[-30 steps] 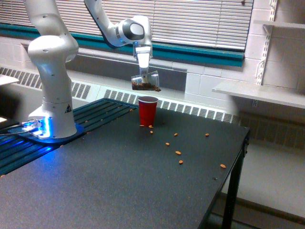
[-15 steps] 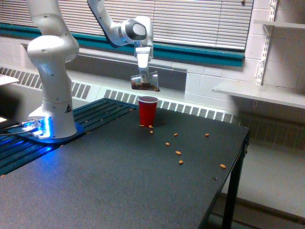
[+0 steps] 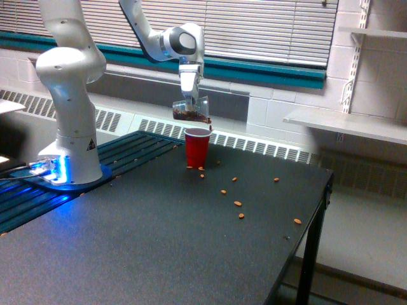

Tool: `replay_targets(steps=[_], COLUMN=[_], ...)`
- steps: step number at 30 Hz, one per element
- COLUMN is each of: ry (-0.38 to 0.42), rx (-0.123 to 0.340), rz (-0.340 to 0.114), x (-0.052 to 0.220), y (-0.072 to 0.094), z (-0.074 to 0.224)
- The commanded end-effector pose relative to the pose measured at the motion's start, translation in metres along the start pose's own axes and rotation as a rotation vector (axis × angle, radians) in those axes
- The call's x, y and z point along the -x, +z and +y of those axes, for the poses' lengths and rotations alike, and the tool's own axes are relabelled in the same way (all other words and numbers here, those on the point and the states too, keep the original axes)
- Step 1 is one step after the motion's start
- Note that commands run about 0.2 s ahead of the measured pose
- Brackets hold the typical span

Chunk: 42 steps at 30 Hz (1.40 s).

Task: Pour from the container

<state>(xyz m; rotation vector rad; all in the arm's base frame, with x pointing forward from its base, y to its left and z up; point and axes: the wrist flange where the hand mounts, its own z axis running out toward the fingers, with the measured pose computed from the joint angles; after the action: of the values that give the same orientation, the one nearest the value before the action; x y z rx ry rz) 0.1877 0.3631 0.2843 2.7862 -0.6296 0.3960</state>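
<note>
Clear tapered plastic cup of brown nuts [image 3: 191,112] tipped further, over red plastic cup [image 3: 197,148], upper centre.
Gripper [image 3: 190,101] clenched on clear cup; pour under way, loose nuts [image 3: 237,204] already on black table [image 3: 159,254].

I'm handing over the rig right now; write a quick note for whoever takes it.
End effector: shut on the clear cup, held tilted just above the red cup.
Clear cup: brown pieces still inside, its lower end over the red cup's mouth.
Red cup: upright on the black table, loose nuts scattered around it.
Done: cup lifted and tipped.
Left: finish the pour; whether any pieces have landed inside cannot be seen.
</note>
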Motion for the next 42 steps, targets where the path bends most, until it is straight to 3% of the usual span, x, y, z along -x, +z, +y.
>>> replay_targets(steps=[1,22,36,42], ry=[0.11,0.158,0.152,0.178], rx=[0.026,0.045,0.055,0.063], rz=[-0.006,-0.014,-0.041,-0.05], x=[-0.008,-0.011,0.021,0.02], y=[0.006,0.007,0.001,0.003], z=[0.002,0.006,0.002,0.0])
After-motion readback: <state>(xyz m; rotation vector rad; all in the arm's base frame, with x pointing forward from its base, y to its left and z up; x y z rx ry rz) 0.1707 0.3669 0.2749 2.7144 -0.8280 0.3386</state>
